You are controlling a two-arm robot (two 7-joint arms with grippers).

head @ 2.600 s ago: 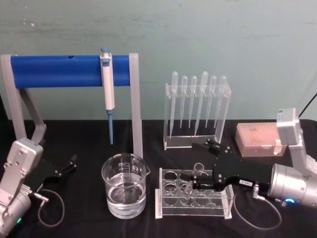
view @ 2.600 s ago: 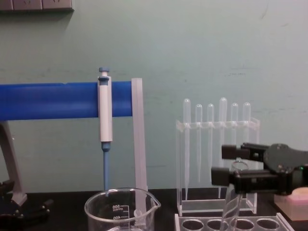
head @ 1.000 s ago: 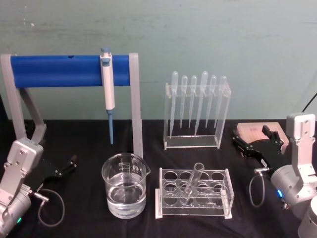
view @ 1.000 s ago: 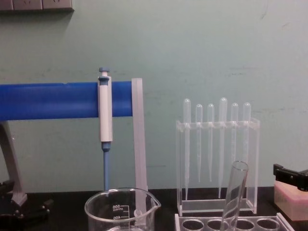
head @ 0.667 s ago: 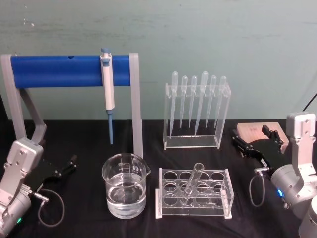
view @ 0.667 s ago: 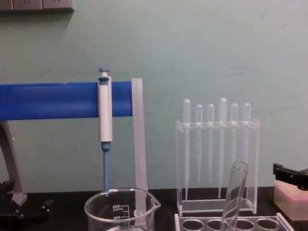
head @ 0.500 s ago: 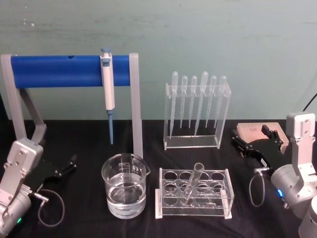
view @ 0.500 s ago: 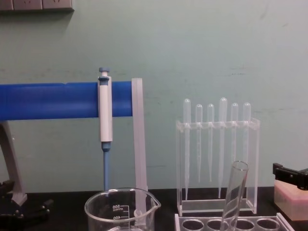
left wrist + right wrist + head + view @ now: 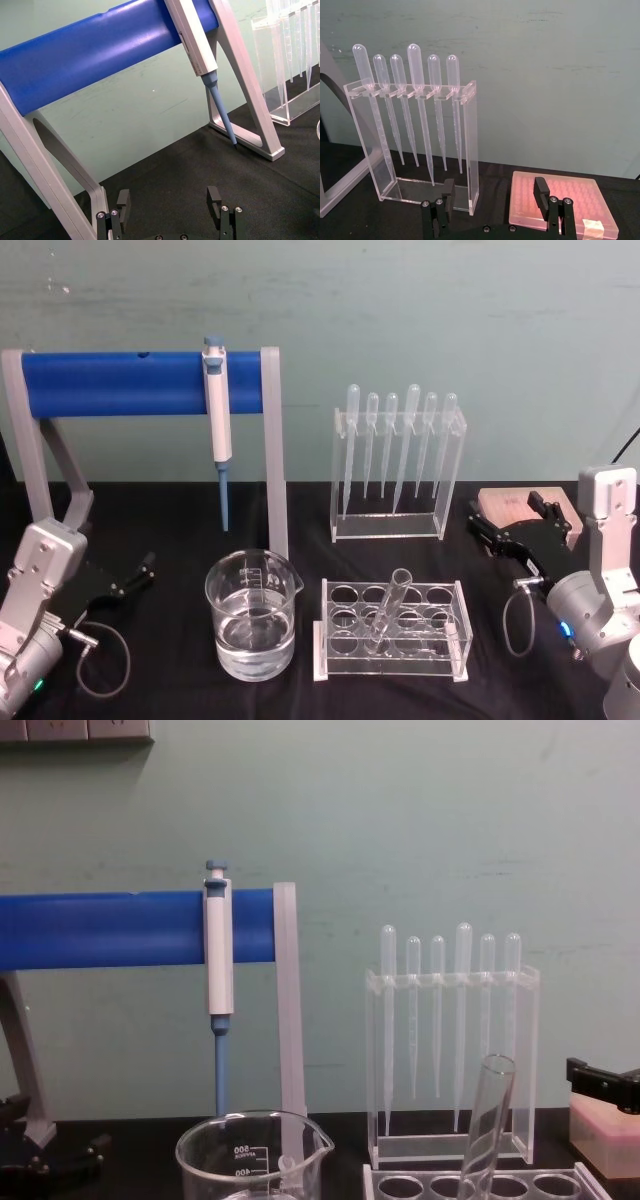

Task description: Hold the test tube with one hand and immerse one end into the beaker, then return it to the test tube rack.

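The test tube (image 9: 389,609) leans tilted in a hole of the clear rack (image 9: 440,658) at the table's front centre, with nothing holding it. In the chest view the test tube (image 9: 486,1122) rises out of the rack (image 9: 385,1178). The beaker (image 9: 251,628), partly filled with water, stands just left of the rack, and its rim (image 9: 252,1148) shows in the chest view. My right gripper (image 9: 512,524) rests open at the far right, beside the pink box; its own view shows the right gripper (image 9: 495,192) with nothing between its fingers. My left gripper (image 9: 135,576) is parked open at the front left, and the left gripper (image 9: 169,200) is empty.
A blue-and-white pipettor (image 9: 217,420) hangs on the blue-barred stand (image 9: 120,382) at the back left. A clear holder of several plastic pipettes (image 9: 398,465) stands behind the rack. The pink tip box (image 9: 520,506) sits at the right.
My right gripper, open beside the tube at the rack 2.6 s ago, has drawn back to the right. Over the last second nothing has moved.
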